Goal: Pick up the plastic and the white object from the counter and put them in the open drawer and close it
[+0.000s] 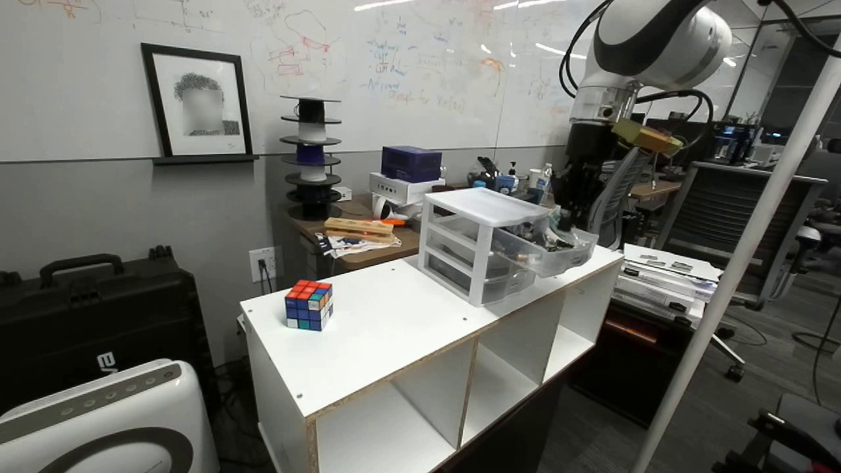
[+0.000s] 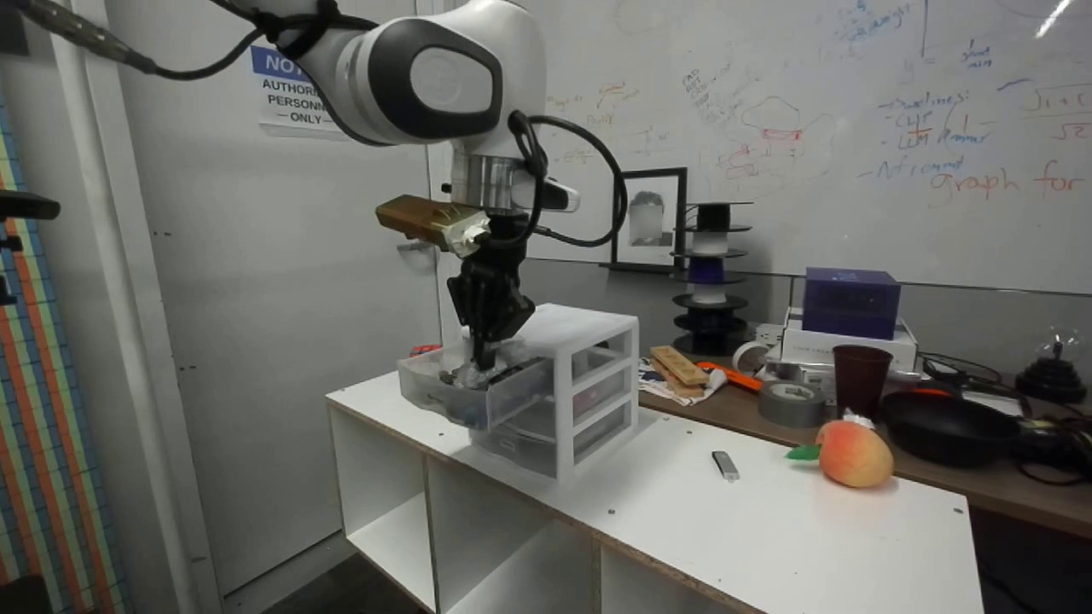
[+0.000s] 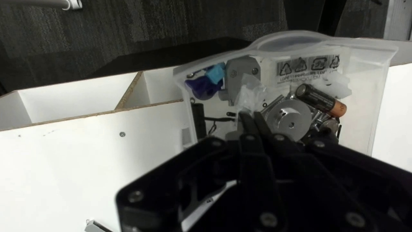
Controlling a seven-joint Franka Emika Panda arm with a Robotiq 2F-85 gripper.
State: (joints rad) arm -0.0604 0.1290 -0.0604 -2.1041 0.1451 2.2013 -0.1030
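A crumpled piece of clear plastic (image 3: 251,93) is at the tips of my gripper (image 3: 253,114), whose fingers are nearly together on it. In an exterior view my gripper (image 2: 484,356) points straight down into the open top drawer (image 2: 444,402), and the plastic (image 2: 512,351) shows around the tips. The drawer is translucent, also seen in the wrist view (image 3: 379,96). A small pale grey stick-like object (image 2: 725,466), perhaps the white object, lies on the white counter (image 2: 682,529). Its end shows in the wrist view (image 3: 96,227).
The drawer holds a battery (image 3: 322,100), a metal pulley (image 3: 289,120) and several small parts. The white drawer frame (image 2: 563,409) stands beside it. A peach (image 2: 855,454) and a Rubik's cube (image 1: 309,305) sit on the counter. A white pole (image 1: 742,263) stands in front.
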